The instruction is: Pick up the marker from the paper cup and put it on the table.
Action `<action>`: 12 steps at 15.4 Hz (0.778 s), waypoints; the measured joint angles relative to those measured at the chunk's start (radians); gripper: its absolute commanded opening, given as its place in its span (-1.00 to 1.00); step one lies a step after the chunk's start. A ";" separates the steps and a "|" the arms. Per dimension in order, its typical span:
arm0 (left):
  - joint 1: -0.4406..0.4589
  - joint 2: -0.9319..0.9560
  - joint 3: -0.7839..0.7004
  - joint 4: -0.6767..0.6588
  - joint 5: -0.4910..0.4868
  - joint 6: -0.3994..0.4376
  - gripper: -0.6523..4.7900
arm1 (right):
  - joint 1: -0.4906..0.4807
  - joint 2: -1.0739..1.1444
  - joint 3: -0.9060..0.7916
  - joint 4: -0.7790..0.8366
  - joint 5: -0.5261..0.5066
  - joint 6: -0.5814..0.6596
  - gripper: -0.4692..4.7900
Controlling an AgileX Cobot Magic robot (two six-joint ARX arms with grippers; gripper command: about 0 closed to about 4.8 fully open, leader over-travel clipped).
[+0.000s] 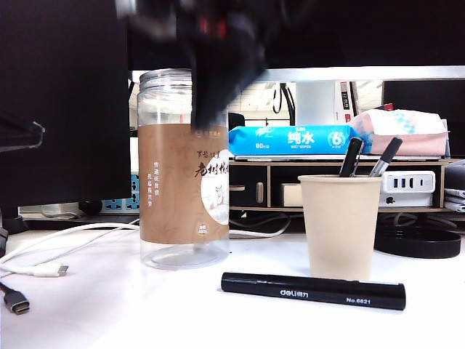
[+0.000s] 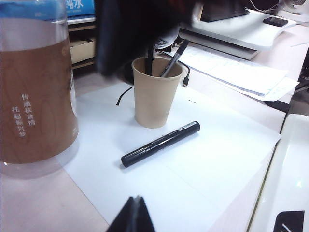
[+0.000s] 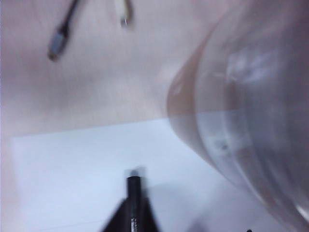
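Note:
The black marker (image 1: 312,291) with white "deli" print lies flat on the white table (image 1: 109,313) just in front of the beige paper cup (image 1: 340,225), free of any grip. In the left wrist view the marker (image 2: 161,144) rests beside the cup (image 2: 154,96). My right gripper (image 1: 209,120) is a dark blur high in front of the jar. In its own view the right gripper (image 3: 134,200) hovers over the marker's end (image 3: 134,184); blur hides whether its jaws meet. My left gripper (image 2: 137,198) is shut and empty, high above the table.
Two other black markers (image 1: 351,156) (image 1: 385,156) stand in the cup. A tall clear jar (image 1: 184,167) with a brown label stands left of the cup. Loose cables (image 1: 36,273) lie at the left. A dark shelf unit (image 1: 269,185) runs along the back.

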 measured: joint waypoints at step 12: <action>0.000 0.000 0.000 0.000 0.000 0.000 -0.77 | -0.171 -0.513 0.053 -0.019 -0.093 0.149 -0.82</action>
